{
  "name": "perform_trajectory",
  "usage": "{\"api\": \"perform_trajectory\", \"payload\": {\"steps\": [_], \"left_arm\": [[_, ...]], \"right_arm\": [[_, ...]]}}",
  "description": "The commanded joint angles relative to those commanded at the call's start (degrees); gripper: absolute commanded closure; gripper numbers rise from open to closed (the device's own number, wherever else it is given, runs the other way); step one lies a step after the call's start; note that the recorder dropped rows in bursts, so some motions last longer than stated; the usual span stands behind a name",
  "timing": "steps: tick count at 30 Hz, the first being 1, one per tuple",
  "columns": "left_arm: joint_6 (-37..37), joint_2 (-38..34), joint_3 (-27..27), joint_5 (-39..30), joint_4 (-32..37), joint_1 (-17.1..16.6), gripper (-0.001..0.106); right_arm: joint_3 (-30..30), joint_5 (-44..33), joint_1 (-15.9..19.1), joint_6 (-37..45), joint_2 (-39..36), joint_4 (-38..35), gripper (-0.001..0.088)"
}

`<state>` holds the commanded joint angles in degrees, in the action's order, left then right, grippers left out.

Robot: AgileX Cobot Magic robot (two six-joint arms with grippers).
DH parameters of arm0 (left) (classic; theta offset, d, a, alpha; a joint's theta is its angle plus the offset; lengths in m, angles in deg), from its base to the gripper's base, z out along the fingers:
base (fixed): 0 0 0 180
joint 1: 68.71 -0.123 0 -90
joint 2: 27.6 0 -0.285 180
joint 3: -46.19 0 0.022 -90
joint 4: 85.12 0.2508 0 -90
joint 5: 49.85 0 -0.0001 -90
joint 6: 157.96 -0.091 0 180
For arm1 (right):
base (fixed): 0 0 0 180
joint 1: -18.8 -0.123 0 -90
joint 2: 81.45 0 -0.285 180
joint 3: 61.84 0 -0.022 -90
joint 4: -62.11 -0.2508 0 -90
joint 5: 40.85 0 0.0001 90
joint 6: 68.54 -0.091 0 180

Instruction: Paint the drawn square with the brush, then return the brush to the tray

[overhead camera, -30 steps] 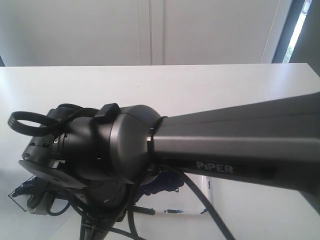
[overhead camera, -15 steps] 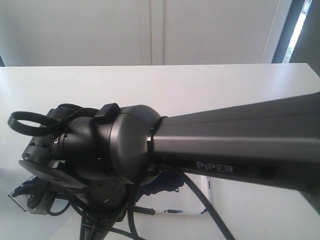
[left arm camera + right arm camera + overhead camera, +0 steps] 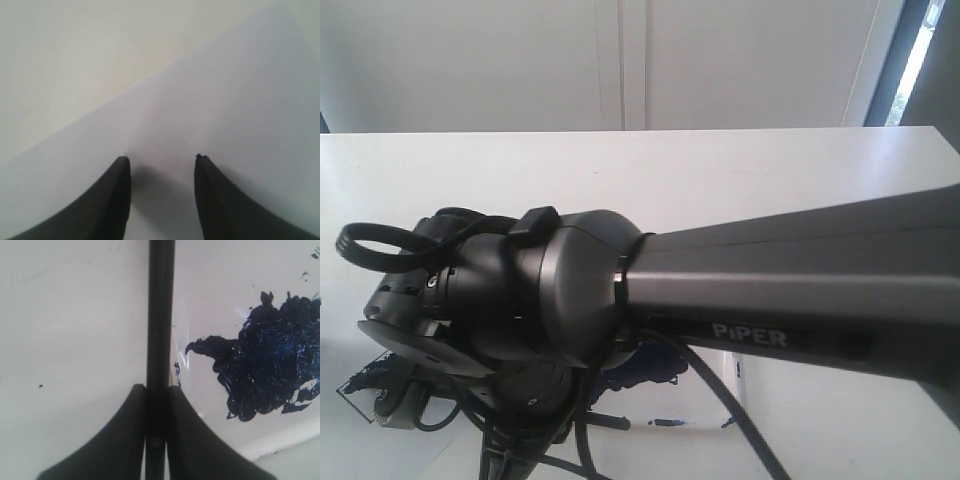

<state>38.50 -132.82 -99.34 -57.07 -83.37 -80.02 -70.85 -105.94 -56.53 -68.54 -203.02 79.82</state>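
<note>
In the right wrist view my right gripper [image 3: 157,387] is shut on the black handle of the brush [image 3: 160,315], which runs straight out from between the fingers; its bristles are out of view. Under it lies the white tray [image 3: 75,340] with its dark blue paint blotch [image 3: 272,360] off to one side. In the exterior view only a blue-painted corner of the drawn square [image 3: 362,385] peeks out beneath the right arm [image 3: 770,290]. My left gripper [image 3: 162,160] is open with nothing in it, low over the white paper [image 3: 240,100].
The right arm's bulky wrist and cables [image 3: 500,300] block most of the exterior view, hiding part of the tray and the gripper fingers. The white table [image 3: 720,170] stretches back to a white wall. The paper's edge [image 3: 100,107] crosses the left wrist view diagonally.
</note>
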Motion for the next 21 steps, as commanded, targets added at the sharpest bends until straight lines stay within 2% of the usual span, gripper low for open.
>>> {"api": "perform_trajectory", "payload": {"steps": [21], "left_arm": [[-0.4,0.0,0.0,-0.4,1.7,0.0,0.059]], "right_arm": [[0.0,0.3,0.0,-0.3,3.3,-1.5,0.0868]]}}
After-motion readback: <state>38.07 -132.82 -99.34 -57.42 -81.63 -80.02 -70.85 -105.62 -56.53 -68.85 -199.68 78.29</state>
